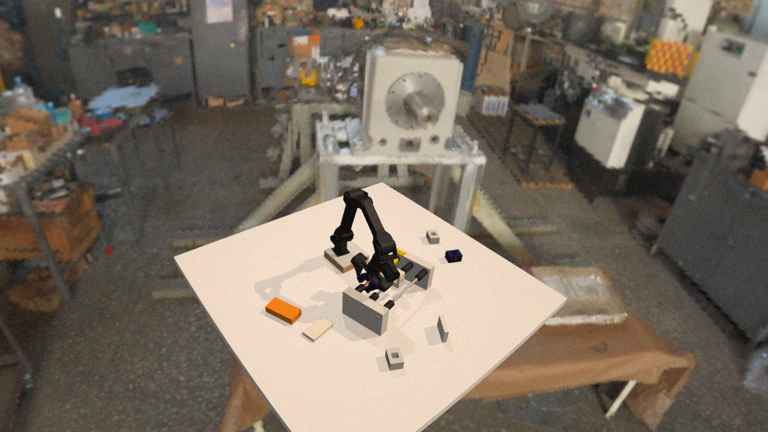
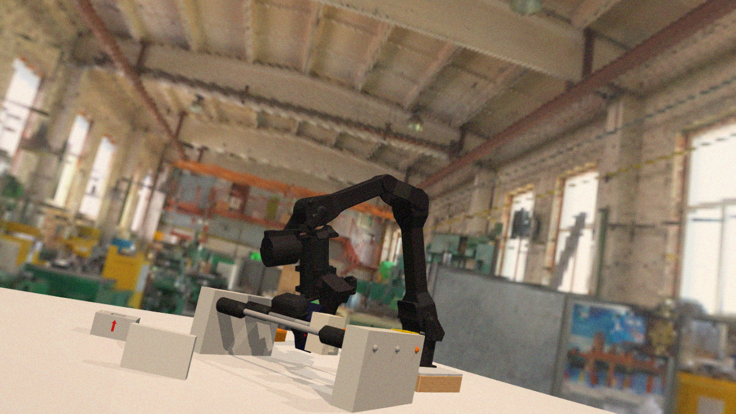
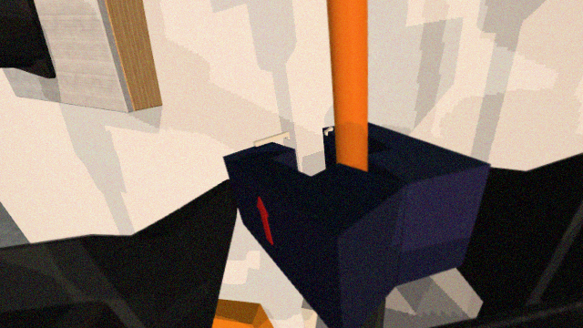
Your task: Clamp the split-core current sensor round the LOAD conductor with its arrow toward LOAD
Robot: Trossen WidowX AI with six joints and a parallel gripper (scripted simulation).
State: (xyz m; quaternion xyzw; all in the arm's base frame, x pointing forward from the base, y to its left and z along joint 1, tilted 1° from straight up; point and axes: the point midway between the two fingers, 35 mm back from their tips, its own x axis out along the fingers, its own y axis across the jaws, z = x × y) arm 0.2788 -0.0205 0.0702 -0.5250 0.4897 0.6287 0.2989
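Observation:
The dark navy split-core sensor is between the two black fingers of my gripper, which is shut on it. The sensor's halves stand apart, with a gap and the pale latch parts at its far end in the wrist view. The orange conductor runs down into the opening between the halves; where it passes inside is hidden. The red arrow points up in the wrist view, toward the end with the yellow marker, whose writing is partly hidden by the arm.
Two grey end blocks bear the rods, including a grey rod. A cream box stands between them. Around are an upright panel, an orange block, a cream plate and another navy piece.

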